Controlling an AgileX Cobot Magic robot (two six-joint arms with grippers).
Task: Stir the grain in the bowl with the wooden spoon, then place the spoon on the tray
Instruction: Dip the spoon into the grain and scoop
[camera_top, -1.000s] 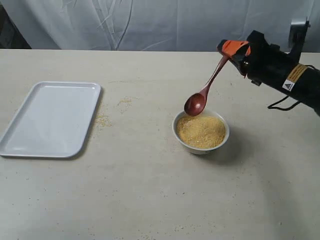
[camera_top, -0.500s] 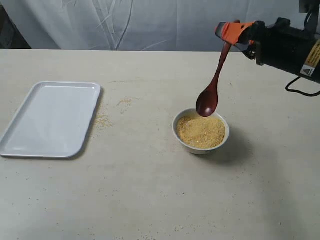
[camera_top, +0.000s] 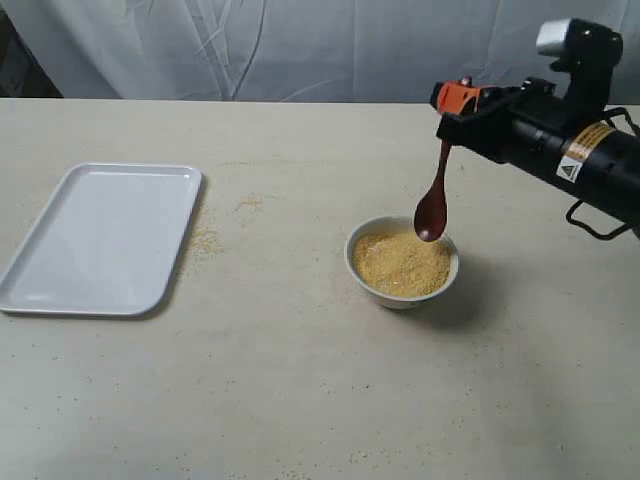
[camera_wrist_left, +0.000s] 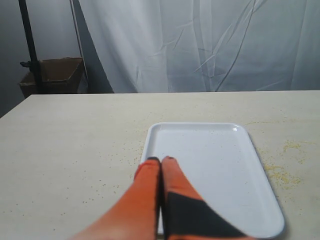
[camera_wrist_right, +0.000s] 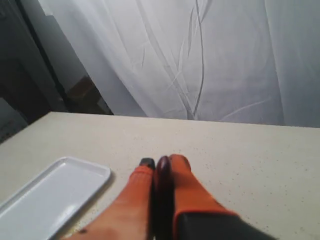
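the right jaws are clenched on the handle of the wooden spoon (camera_top: 432, 210), which hangs almost upright with its oval end just above the far right edge of the grain (camera_top: 400, 262) in the bowl (camera_top: 400, 298); contact cannot be told. the bowl stands on the bench (camera_top: 300, 400), well apart from the tray (camera_top: 100, 240). the left jaws are pressed together on nothing, their orange fingers (camera_wrist_left: 147, 195) pointing at the tray. spilled grains (camera_top: 205, 240) lie beside the tray.
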